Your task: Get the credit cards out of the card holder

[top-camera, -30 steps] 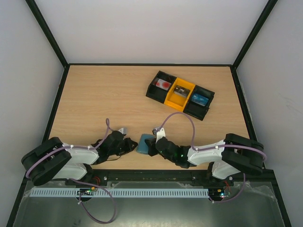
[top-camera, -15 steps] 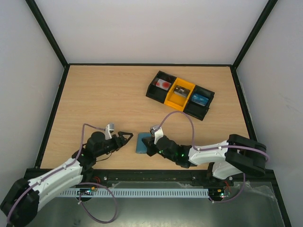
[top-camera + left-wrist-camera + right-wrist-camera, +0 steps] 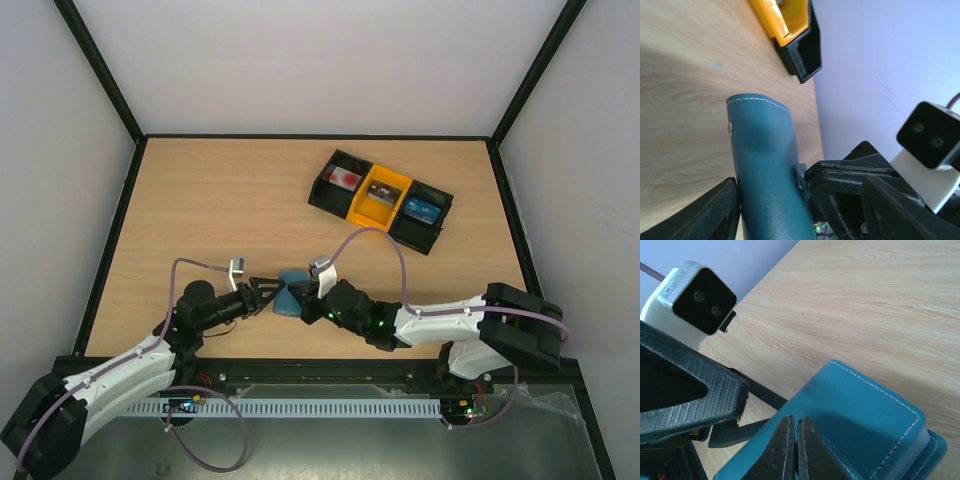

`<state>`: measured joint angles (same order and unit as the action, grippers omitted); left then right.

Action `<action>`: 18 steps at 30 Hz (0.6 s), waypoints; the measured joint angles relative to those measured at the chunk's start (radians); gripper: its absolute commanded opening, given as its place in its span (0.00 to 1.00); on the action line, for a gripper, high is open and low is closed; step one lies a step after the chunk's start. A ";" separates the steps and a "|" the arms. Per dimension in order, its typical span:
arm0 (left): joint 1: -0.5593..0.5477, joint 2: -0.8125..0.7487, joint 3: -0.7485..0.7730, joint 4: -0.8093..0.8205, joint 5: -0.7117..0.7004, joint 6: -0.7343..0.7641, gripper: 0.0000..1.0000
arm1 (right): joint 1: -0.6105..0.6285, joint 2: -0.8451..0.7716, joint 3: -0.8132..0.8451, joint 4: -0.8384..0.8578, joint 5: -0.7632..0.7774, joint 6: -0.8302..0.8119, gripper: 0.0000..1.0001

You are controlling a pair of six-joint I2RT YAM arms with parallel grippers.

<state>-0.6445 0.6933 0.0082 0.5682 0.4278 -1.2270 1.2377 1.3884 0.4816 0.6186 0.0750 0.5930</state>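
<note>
The card holder [image 3: 291, 297], a teal-blue stitched wallet, stands tilted up off the table near its front middle. My right gripper [image 3: 309, 299] is shut on a thin edge of the holder [image 3: 860, 415]; its jaws [image 3: 794, 426] are pressed together. My left gripper [image 3: 276, 292] is open and straddles the holder [image 3: 765, 170] from the left, one finger [image 3: 715, 215] against its side, the other [image 3: 885, 210] beyond the right gripper's fingers. Other things lie in the tray: white with red marks [image 3: 346, 179], dark grey [image 3: 380, 194], blue [image 3: 422, 209].
A three-bin tray [image 3: 379, 200], black with a yellow middle bin, sits at the back right of the wooden table [image 3: 220, 210]; its yellow corner [image 3: 782, 20] shows in the left wrist view. Black frame rails and white walls enclose the table.
My left arm unfolded, its gripper opened and reached right around the card holder. My right gripper shifted the holder a little left and away and tipped it up.
</note>
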 measured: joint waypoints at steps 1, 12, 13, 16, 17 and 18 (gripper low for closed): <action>0.003 0.000 0.000 0.019 0.002 -0.008 0.55 | 0.000 0.000 0.003 0.002 0.002 0.000 0.02; -0.002 -0.079 0.000 0.040 -0.019 -0.060 0.30 | 0.000 0.000 0.035 0.005 0.044 0.026 0.02; -0.002 -0.080 0.000 0.035 -0.020 -0.058 0.28 | 0.000 0.000 0.035 0.005 0.047 0.027 0.02; -0.005 -0.080 0.000 0.021 -0.020 -0.055 0.17 | 0.000 0.000 0.037 0.003 0.055 0.029 0.02; -0.006 -0.079 0.000 0.016 -0.020 -0.052 0.13 | -0.001 0.000 0.040 0.000 0.059 0.029 0.02; -0.007 -0.078 0.000 0.010 -0.021 -0.049 0.08 | -0.002 0.000 0.045 -0.002 0.063 0.029 0.02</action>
<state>-0.6518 0.6151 0.0082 0.5777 0.4072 -1.2762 1.2362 1.3880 0.5262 0.6167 0.1383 0.6216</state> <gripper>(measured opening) 0.187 0.023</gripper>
